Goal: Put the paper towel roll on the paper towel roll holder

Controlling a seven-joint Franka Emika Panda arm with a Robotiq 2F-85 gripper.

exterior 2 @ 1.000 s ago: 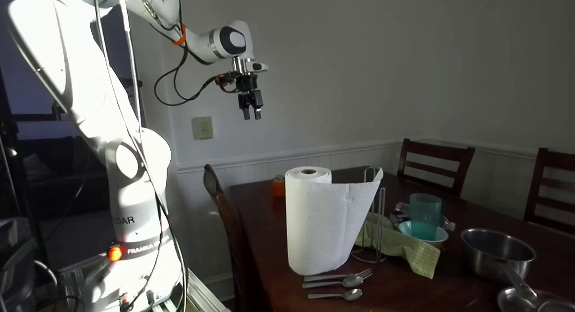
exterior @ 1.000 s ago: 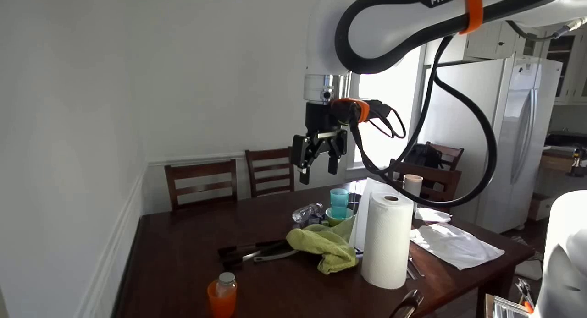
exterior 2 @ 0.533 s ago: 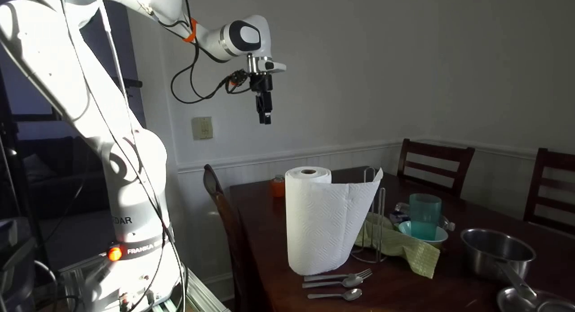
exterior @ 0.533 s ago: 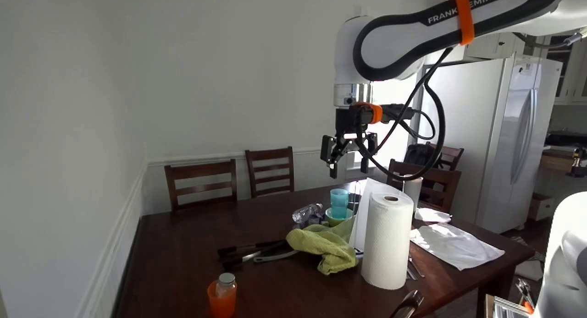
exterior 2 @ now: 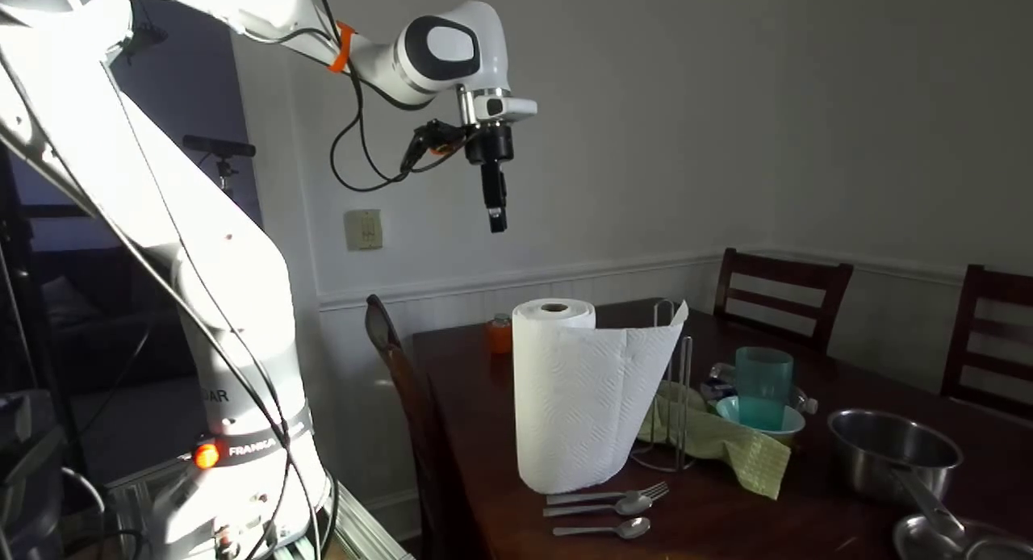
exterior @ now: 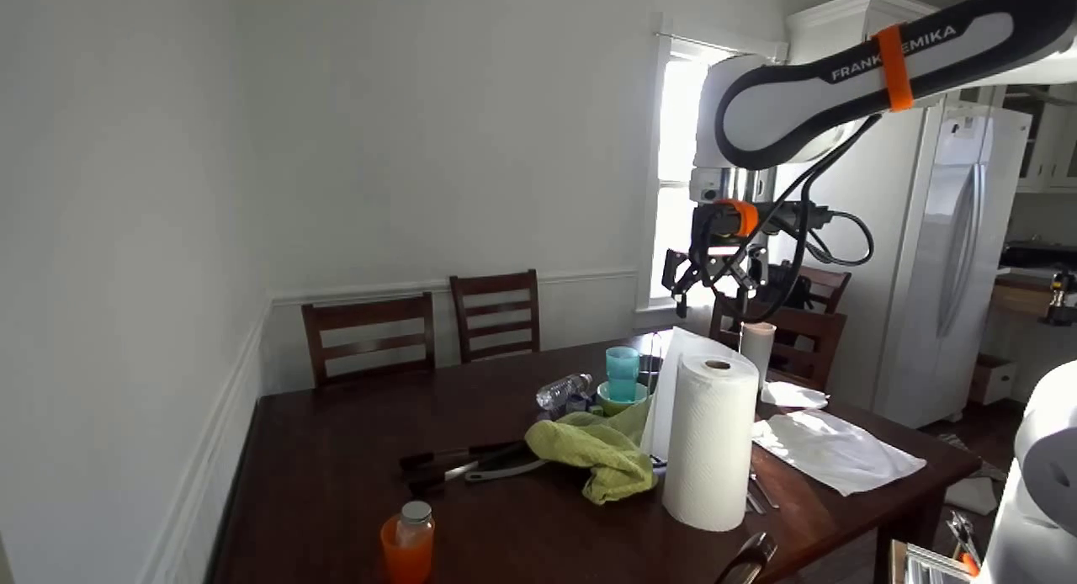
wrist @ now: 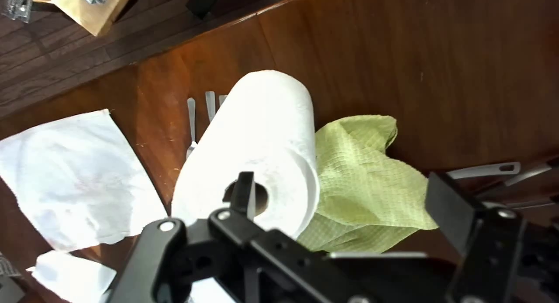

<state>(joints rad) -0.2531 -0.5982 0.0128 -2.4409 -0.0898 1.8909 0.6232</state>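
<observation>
The paper towel roll (exterior: 711, 449) stands upright on the table, a thick white cylinder with a loose sheet hanging out to one side; it also shows in an exterior view (exterior 2: 565, 407) and the wrist view (wrist: 262, 124). The thin wire holder (exterior 2: 683, 399) stands beside it, partly behind the loose sheet, with nothing on it. My gripper (exterior: 712, 306) is open and empty in the air above the table; it is seen edge-on in an exterior view (exterior 2: 497, 221). In the wrist view my gripper (wrist: 343, 196) has one finger overlapping the roll's core hole and the other over the green cloth's edge.
A green cloth (exterior: 597, 458) lies by the roll and holder. A blue cup (exterior 2: 763, 386) in a bowl, a bottle (exterior: 564, 390), a metal pot (exterior 2: 892, 455), cutlery (exterior 2: 601, 507), an orange cup (exterior: 408, 550) and white cloth (exterior: 833, 445) are on the table. Chairs stand around.
My open gripper has moved right in both exterior views and slightly down in an exterior view, and has turned so its fingers line up edge-on there. The roll and holder have not moved.
</observation>
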